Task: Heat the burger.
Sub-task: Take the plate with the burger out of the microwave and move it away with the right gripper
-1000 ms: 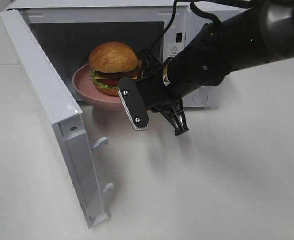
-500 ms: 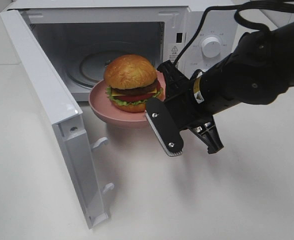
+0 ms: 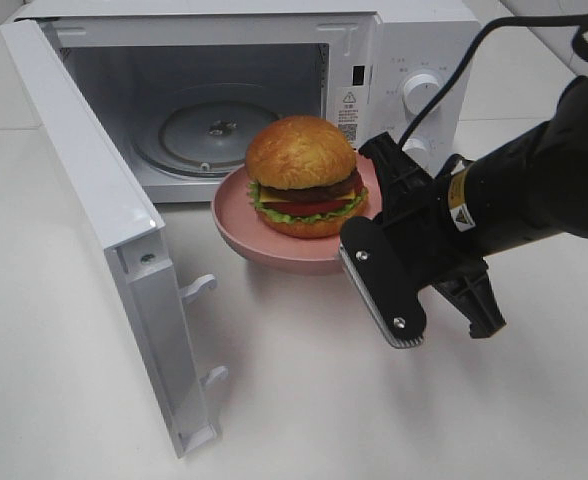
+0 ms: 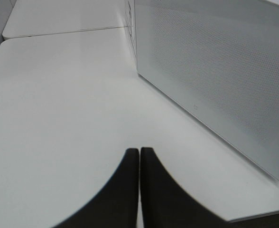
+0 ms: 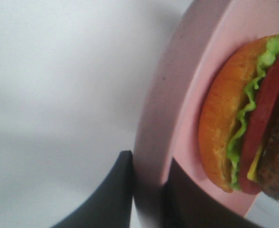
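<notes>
The right gripper [image 5: 146, 190] is pinching the rim of the pink plate [image 3: 236, 214], which is carrying the burger [image 3: 305, 176] just outside the open microwave [image 3: 394, 40]. The left gripper [image 4: 139, 161] is sitting pressed together over the white table [image 4: 59, 95].

White counter [image 3: 304, 400], matte. Microwave [image 3: 414, 60] stands at its far edge, door [image 3: 104, 230] swung open toward the near-left corner.
</notes>
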You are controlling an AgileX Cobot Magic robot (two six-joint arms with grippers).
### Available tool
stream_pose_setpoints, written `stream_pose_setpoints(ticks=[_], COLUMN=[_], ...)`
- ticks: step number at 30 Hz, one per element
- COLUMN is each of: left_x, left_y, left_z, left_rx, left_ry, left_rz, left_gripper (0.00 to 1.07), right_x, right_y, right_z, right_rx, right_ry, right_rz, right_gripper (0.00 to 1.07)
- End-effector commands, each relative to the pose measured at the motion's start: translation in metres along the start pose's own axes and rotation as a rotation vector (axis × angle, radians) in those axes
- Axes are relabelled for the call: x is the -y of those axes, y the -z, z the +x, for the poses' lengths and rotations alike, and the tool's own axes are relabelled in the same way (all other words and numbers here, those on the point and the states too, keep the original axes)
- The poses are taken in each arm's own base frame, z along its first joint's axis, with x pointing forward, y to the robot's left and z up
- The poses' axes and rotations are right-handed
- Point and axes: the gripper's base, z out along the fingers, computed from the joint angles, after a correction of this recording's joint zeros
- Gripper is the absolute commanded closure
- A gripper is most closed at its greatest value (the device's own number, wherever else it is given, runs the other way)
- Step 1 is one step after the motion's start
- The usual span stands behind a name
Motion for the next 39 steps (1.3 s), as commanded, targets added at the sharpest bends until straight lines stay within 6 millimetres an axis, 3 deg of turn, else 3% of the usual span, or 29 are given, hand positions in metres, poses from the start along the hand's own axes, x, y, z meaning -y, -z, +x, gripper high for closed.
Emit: stream_pose_setpoints(ticks=[1,5,11,21,30,34,39], left_x=[0.001,0.001,0.001,0.001,0.001,0.001,0.001], left_y=[0.0,0.0,0.0,0.0,0.0,0.0,0.0], left_z=[0.0,0.0,0.0,0.0,0.0,0.0,0.0], left_rx=[0.014,0.014,0.014,0.014,0.014,0.014,0.014], left_ry=[0.002,0.002,0.002,0.002,0.002,0.002,0.002], left_rz=[0.009,0.009,0.009,0.009,0.009,0.009,0.009], left_gripper=[1.06,1.06,1.06,1.06,1.06,1.06,1.06], right_x=[-0.01,-0.03,-0.046,-0.09,-0.09,-0.089,-0.09], right_y=[0.016,0.029,0.039,0.058,0.06,0.06,0.06], right_z=[0.003,0.007,0.01,0.021,0.032,0.046,0.057], right_rx=[0.008,-0.005,-0.018,-0.083,-0.2,-0.259,-0.295], right_ry=[-0.003,-0.011,-0.054,-0.279,-0.432,-0.582,-0.638], right_rz=[0.038,0.017,-0.001,-0.044,0.007,0.045,0.053], right_gripper=[1.07,1.07,1.07,1.07,1.07,1.07,1.07])
